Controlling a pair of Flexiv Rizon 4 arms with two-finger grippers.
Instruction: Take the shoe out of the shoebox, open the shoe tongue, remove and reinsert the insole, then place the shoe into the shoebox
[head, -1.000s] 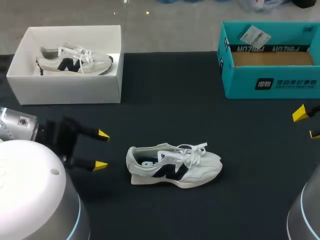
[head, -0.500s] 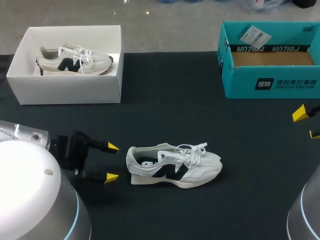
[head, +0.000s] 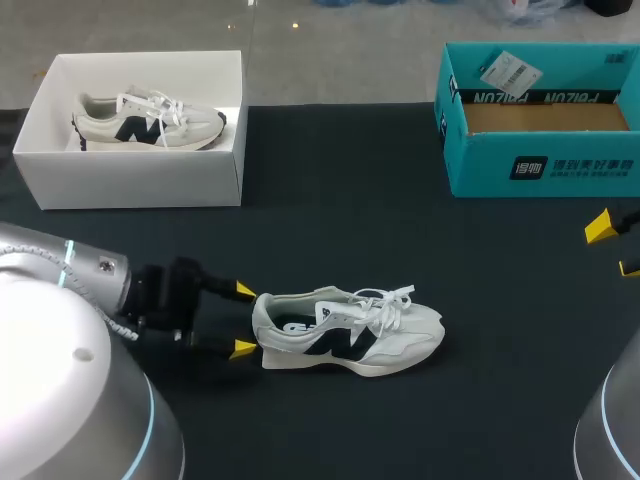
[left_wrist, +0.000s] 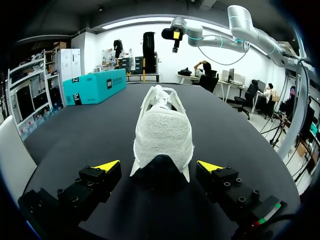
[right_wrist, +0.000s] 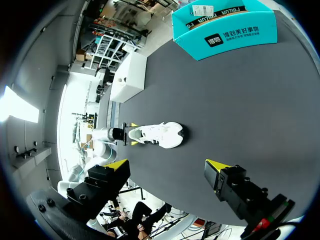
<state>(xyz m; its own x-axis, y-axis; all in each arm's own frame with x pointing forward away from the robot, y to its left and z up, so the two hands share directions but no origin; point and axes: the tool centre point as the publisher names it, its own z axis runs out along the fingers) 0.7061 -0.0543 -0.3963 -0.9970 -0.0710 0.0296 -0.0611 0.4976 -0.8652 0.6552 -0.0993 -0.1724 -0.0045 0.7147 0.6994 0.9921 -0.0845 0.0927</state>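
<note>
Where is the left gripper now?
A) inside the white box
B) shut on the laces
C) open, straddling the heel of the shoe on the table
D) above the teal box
C: the left gripper has its yellow tips apart on either side of the heel of the shoe, with gaps showing.

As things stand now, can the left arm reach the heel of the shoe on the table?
Probably yes. The left gripper is open right at the heel of the shoe, one finger on each side, and nothing but the heel lies between them.
</note>
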